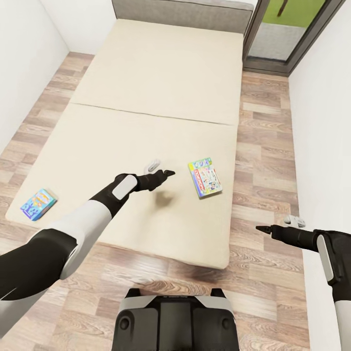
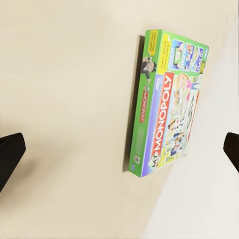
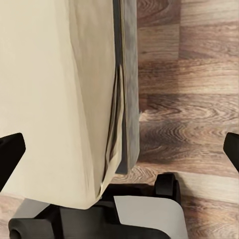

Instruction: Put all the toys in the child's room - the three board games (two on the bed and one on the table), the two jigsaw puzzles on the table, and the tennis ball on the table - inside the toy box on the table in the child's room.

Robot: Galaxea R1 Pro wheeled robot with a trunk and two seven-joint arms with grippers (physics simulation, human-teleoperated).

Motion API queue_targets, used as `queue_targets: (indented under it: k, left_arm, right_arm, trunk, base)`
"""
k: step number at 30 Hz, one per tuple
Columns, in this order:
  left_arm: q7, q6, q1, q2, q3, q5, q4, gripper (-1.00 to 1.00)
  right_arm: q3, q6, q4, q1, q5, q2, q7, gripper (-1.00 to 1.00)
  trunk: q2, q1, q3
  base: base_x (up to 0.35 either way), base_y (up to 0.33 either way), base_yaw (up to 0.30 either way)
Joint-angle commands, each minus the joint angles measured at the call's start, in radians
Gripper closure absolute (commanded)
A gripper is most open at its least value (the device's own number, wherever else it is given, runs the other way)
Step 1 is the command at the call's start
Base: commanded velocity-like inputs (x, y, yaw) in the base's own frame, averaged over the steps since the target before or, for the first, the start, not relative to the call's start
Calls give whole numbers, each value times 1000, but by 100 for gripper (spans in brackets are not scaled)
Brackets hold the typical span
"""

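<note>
Left gripper (image 1: pixel 163 174), fingers apart, hovers over the bed (image 1: pixel 146 87); Monopoly box (image 1: pixel 205 176) at its 3 o'clock, title readable in its wrist view. Right gripper (image 1: pixel 261 228), spread wide, hangs over the floor (image 1: pixel 263 146). Blue game box (image 1: pixel 38 204) lies at 9 o'clock.

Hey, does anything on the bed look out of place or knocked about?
Only the toys stand out: the Monopoly box lies flat and slightly askew near the bed's right edge, and the smaller blue game box sits at its near-left corner. Neither looks damaged. The left claw hovers open beside the Monopoly box.

Black-and-white segmented arms (image 1: pixel 73 229) with dark pointed grippers (image 1: pixel 168 172); grey-and-black base (image 1: pixel 174 319) at lower centre.
</note>
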Motion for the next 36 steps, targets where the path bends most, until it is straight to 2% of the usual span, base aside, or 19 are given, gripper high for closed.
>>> queue_targets:
  k: [1, 19, 27, 36]
  left_arm:
    - [-3, 1, -9, 0, -3, 1, 4, -100]
    - [-4, 1, -94, 0, -2, 2, 67, -100]
    - [-4, 1, -102, 0, -3, 2, 72, -100]
    - [-4, 6, -91, 0, -7, 1, 75, -100]
  right_arm:
    - [-1, 7, -1, 0, -3, 0, 1, -100]
    - [-4, 8, -19, 0, -2, 1, 1, -100]
    - [-6, 10, -28, 0, -2, 1, 1, -100]
    - [-10, 12, -32, 0, -3, 0, 1, -100]
  trunk:
    - [-1, 0, -2]
    - [-1, 0, -24]
    - [-1, 0, -27]
    - [-1, 0, -27]
  base:
    - [0, 0, 0]
    - [0, 0, 0]
    - [0, 0, -52]
    - [0, 0, -194]
